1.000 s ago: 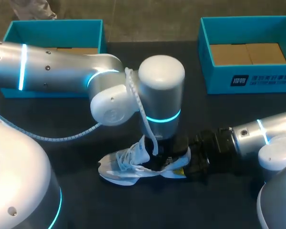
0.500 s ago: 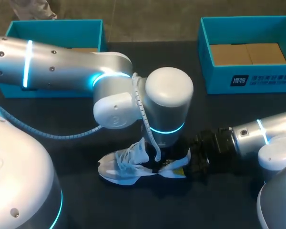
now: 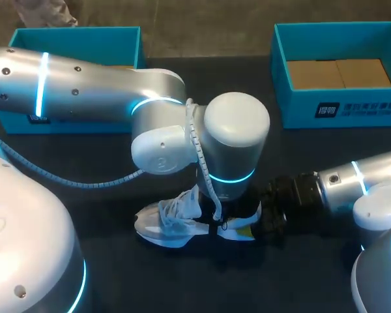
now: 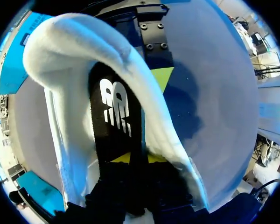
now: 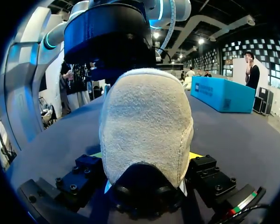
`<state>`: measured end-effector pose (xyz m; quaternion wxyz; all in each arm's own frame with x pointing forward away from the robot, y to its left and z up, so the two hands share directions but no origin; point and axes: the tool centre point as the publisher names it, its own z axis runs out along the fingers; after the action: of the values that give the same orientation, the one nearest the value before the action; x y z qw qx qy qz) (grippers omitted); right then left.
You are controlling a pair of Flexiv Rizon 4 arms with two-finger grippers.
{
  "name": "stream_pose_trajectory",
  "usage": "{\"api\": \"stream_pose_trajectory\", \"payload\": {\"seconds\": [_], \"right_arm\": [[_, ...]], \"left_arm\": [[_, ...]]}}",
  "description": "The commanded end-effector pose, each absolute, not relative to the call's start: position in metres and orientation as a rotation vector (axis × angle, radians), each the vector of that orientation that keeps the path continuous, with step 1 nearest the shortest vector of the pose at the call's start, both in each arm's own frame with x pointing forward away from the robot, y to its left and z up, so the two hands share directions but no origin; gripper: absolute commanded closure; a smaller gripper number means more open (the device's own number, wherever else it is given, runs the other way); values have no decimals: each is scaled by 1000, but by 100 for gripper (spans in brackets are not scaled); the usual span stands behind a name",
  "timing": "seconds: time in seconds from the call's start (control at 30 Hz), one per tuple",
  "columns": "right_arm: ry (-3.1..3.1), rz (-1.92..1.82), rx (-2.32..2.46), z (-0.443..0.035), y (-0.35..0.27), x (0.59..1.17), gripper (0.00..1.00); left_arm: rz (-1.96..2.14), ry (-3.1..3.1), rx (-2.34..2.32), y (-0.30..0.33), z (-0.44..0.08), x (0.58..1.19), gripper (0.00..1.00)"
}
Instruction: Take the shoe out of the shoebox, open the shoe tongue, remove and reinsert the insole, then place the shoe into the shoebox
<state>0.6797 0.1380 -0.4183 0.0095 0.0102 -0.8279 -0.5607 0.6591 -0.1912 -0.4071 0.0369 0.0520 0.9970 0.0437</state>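
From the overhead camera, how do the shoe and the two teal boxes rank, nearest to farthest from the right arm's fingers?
1. Shoe: heel between the right gripper's fingers.
2. Right shoebox: at back right.
3. Left shoebox: back left, partly behind the left arm.

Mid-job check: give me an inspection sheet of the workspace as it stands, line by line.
Surface: dark table, with the shoe lying near its middle.
Job's things: white shoe out of its box; black insole inside it; left blue box and right blue box at the far edge, brown cardboard inside each.
Clutter: nothing seen.
Grippers: left gripper reaches down into the shoe, tips on either side of the insole; right gripper holds the heel from both sides.
Cables: coiled white cable runs down the left arm, ending just above the shoe.
Surroundings: people standing in the hall beyond the table.
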Motion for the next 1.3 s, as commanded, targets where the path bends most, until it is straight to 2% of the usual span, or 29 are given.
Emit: {"api": "stream_pose_trajectory", "payload": {"seconds": [0.03, 0.1, 1.3], "right_arm": [[-2584, -1746, 36, -419, 141, 673, 100], [-2584, -1746, 36, -419, 141, 673, 100], [-2584, -1746, 36, -419, 141, 673, 100]], "left_arm": [[102, 3091, 187, -190, -417, 684, 91], [92, 3097, 197, -190, -413, 684, 100], [-376, 3313, 633, -180, -362, 672, 100]]}}
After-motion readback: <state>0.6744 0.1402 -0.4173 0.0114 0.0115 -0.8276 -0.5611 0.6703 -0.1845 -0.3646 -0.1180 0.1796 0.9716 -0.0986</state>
